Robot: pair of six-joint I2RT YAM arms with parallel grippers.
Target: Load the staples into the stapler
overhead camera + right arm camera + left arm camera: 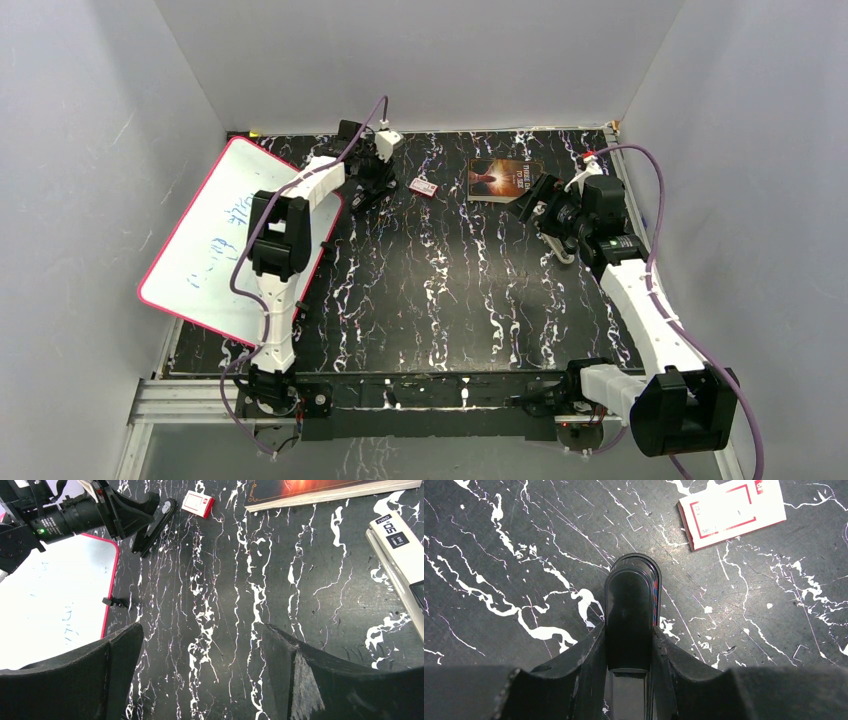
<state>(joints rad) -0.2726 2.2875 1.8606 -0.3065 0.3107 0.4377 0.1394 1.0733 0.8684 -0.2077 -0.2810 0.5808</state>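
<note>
The black stapler (631, 592) lies on the dark marbled table at the back left, its rounded end pointing away from my left wrist camera. My left gripper (629, 626) is shut on it, both fingers pressed against its sides. From above, the stapler (352, 192) sits under that gripper (368, 178). In the right wrist view the stapler (156, 521) shows beside the left gripper (142, 510). The staples are out of view. My right gripper (201, 627) hangs open over bare table at the back right (535, 205), holding nothing.
A small red and white box (731, 512) lies just beyond the stapler (423, 187). A book (503, 180) lies at the back centre. A white long device (400, 550) lies under the right arm. A pink-rimmed whiteboard (230, 240) leans at the left.
</note>
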